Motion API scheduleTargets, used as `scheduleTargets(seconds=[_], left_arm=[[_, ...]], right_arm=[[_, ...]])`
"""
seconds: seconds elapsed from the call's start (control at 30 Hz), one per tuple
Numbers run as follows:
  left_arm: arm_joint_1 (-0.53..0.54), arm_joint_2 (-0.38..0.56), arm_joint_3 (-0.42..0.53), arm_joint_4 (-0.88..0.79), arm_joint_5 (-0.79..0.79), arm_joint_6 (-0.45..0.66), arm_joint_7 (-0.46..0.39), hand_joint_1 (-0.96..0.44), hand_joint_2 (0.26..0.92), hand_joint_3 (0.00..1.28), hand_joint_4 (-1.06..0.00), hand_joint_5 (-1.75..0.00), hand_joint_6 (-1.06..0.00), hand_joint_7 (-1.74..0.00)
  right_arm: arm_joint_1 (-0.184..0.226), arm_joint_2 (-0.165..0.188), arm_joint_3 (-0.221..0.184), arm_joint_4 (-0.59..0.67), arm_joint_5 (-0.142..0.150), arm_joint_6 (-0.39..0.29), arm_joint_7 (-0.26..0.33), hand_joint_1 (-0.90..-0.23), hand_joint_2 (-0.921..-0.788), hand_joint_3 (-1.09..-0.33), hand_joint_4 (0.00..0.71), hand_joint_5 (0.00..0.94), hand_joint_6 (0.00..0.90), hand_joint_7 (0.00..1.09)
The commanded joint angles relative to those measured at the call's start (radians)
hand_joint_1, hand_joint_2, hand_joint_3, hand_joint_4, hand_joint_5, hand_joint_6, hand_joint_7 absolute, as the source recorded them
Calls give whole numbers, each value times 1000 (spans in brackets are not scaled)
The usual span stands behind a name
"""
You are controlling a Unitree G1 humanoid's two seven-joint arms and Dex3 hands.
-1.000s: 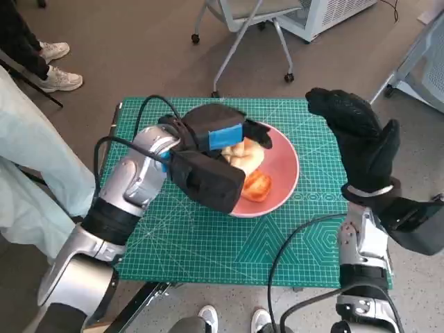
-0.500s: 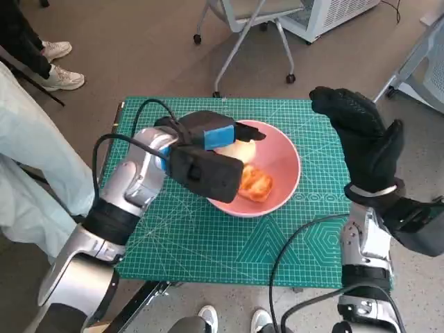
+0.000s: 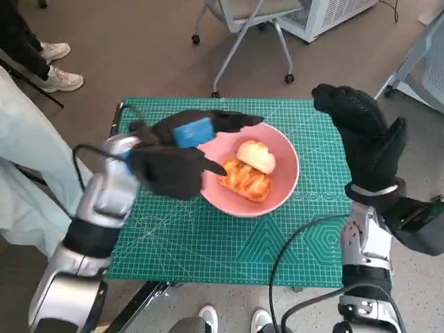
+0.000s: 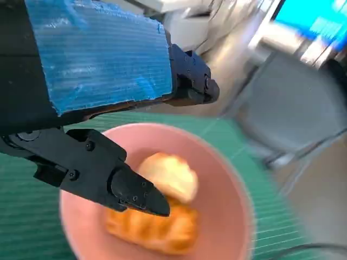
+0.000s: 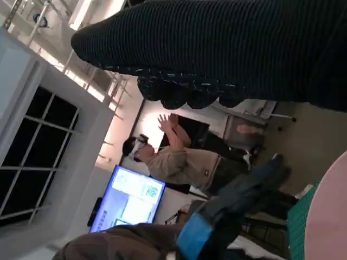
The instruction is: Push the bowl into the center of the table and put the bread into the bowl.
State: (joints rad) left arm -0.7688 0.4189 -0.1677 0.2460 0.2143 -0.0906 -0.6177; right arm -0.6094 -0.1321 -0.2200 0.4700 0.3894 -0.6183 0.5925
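With both bread pieces (image 3: 250, 170) sitting in the bowl (image 3: 284, 187) near the table's (image 3: 208, 243) center, your empty left hand (image 3: 191, 135), fingers spread, is likely finishing; next, clear it away.

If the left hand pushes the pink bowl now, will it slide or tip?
Probably slide: the pink bowl looks wide and shallow, sitting flat on the green mat. The bread inside looks light, so it should not unbalance it. A push high on the rim might tilt it slightly.
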Motion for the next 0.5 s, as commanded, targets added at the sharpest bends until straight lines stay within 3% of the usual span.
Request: scheduleTargets(seconds=[0.03,0.13,0.33,0.37,0.4,0.5], left_arm=[[56,-50,106,-2,-170,-138,31,-332,866,1,-183,0,-242,0],[84,-115,162,19,-257,-245,84,-374,886,14,-178,0,-258,-10],[117,-213,221,28,-373,-323,155,-568,918,300,-186,-8,-295,-64],[123,-229,230,27,-395,-322,162,-589,919,335,-187,-8,-262,-127],[132,-248,240,19,-425,-312,169,-619,919,386,-188,-8,-167,-312],[147,-281,251,-1,-468,-299,185,-667,920,457,-196,-12,-54,-525]], right_arm=[[2,-5,5,-11,-7,20,-20,-687,-921,-722,179,3,71,448],[-8,-3,11,-23,-11,32,-34,-685,-921,-724,179,3,70,447],[-26,-1,24,-46,-23,52,-60,-681,-921,-734,176,1,63,451],[-28,0,26,-50,-25,55,-64,-680,-921,-736,176,1,62,452],[-32,-1,29,-55,-29,56,-69,-678,-921,-738,177,2,61,454],[-39,-4,35,-66,-35,58,-75,-667,-921,-742,179,3,57,459]])
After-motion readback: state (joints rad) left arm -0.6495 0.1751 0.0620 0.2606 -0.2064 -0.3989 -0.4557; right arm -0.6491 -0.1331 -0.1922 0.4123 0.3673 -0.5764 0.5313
